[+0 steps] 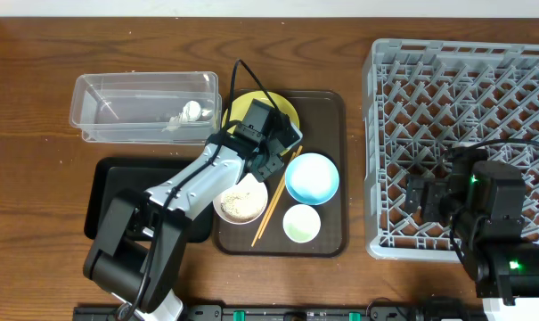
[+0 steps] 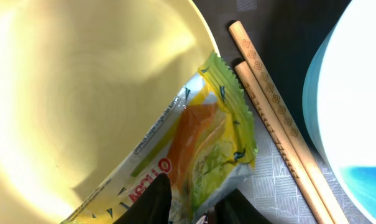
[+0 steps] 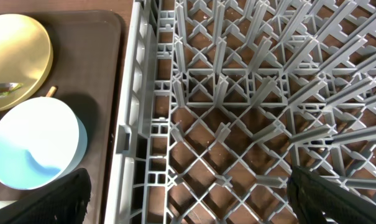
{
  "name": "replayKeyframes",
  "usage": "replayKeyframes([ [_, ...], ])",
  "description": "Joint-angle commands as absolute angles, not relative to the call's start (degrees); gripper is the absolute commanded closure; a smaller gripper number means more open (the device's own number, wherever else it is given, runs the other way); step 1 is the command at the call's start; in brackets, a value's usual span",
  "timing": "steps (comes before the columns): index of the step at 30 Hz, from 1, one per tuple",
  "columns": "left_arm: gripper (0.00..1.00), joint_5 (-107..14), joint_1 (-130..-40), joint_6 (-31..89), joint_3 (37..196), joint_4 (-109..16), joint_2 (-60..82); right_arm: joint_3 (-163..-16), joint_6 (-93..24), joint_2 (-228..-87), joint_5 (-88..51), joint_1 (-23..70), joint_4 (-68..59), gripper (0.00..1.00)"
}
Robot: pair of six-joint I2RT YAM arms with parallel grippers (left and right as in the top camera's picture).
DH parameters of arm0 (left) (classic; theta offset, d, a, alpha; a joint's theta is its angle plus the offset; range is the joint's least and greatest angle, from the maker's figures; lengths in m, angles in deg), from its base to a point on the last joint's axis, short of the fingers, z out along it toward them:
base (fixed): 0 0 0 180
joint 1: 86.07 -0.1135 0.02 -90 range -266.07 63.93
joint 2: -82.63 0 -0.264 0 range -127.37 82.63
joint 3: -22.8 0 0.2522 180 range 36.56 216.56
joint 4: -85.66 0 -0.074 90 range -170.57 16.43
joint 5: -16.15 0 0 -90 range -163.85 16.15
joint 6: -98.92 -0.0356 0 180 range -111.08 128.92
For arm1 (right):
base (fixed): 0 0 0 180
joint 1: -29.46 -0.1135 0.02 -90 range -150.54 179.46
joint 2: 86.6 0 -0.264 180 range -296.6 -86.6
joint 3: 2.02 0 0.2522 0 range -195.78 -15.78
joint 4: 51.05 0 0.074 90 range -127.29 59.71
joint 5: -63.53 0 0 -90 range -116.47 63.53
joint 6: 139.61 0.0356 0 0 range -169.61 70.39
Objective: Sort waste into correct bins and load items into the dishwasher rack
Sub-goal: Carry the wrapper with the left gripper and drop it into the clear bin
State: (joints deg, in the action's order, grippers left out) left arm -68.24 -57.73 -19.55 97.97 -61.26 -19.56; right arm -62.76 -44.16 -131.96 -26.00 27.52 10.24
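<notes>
My left tool (image 2: 194,190) is down over the green-yellow snack wrapper (image 2: 206,137). Its two dark fingers are set narrow with the wrapper's lower end between them (whether they actually pinch the film I cannot tell). The wrapper lies half on the rim of the yellow plate (image 2: 82,93) and half off it. Its crimped edge is just beside the wooden chopsticks (image 2: 275,118), which run side by side between the plate and the light blue bowl (image 2: 355,93). All of these sit on the brown serving tray (image 1: 327,116), along with the white bowl (image 1: 240,201) holding rice and the pale green cup (image 1: 302,223). Left of the serving tray, the clear tub (image 1: 100,98) has the crumpled white tissue (image 1: 191,111) at its right end. The black tray (image 1: 104,192) lies nearer me on the tabletop (image 1: 37,53). My right tool (image 3: 189,180) hangs above the grey dishwasher rack (image 3: 237,93) near its left wall, fingers spread wide and holding nothing.
</notes>
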Motion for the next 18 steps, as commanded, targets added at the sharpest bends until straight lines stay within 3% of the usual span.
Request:
replayKeyframes([
  [1, 0.77, -67.8, -57.8, -19.1, 97.9, -60.7, -18.6, -64.0, -43.9, -131.8, -25.8, 27.9, 10.3, 0.01],
  [8, 0.91, -67.8, -57.8, -18.0, 97.9, -60.7, -17.5, -64.0, -43.9, -131.8, -25.8, 27.9, 10.3, 0.01],
  [18, 0.94, -67.9, -58.1, -14.2, 98.0, -60.9, -8.2, -64.0, -43.9, -131.8, -25.8, 27.9, 10.3, 0.01],
])
